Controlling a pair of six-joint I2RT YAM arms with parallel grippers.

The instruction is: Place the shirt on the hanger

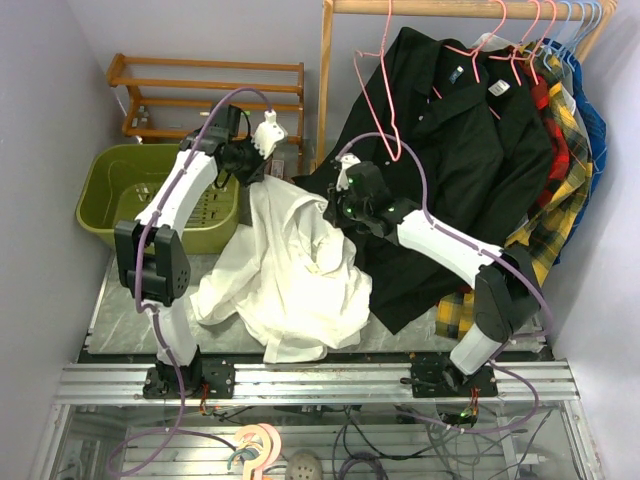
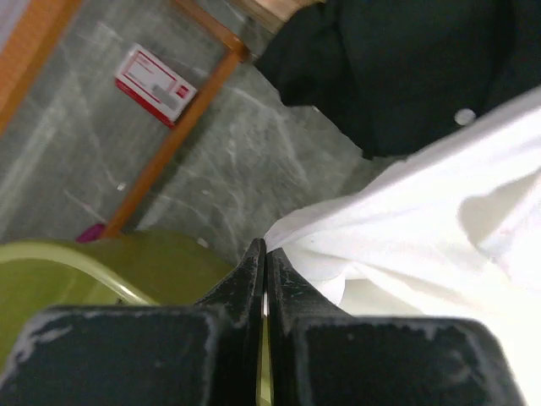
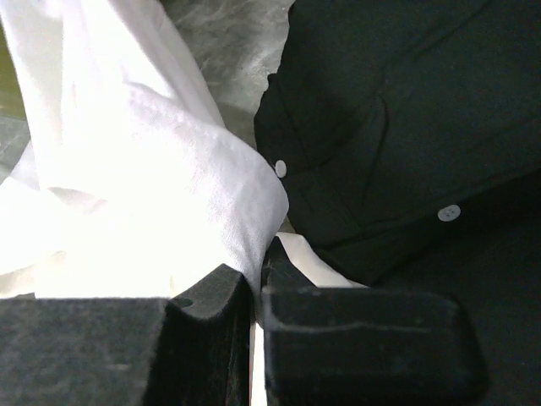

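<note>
L claw [image 2: 265, 251] pressed shut, pinching shirt [image 1: 290, 270] edge | R claw [image 3: 254, 279] likewise nipping white fabric | shirt held up btwn both, centre frame, rest heaped on table [image 1: 110, 315] | hanger [image 1: 358, 72] upper centre, on rail [image 1: 450, 8], apart from shirt | step: lift/spread | next, est.: open collar, carry toward hanger

Both grippers hemmed in by cloth, basket and wood

Green basket [image 1: 110, 195] just left of the left gripper [image 1: 257, 172], wooden shelf [image 1: 210, 90] beyond it; black shirt [image 1: 470, 150] hangs close behind and right of the right gripper [image 1: 335, 208]; the shirt [image 1: 290, 275] heaps below both. Bare table [image 1: 110, 318] lies open nearer, left of the left gripper.
</note>
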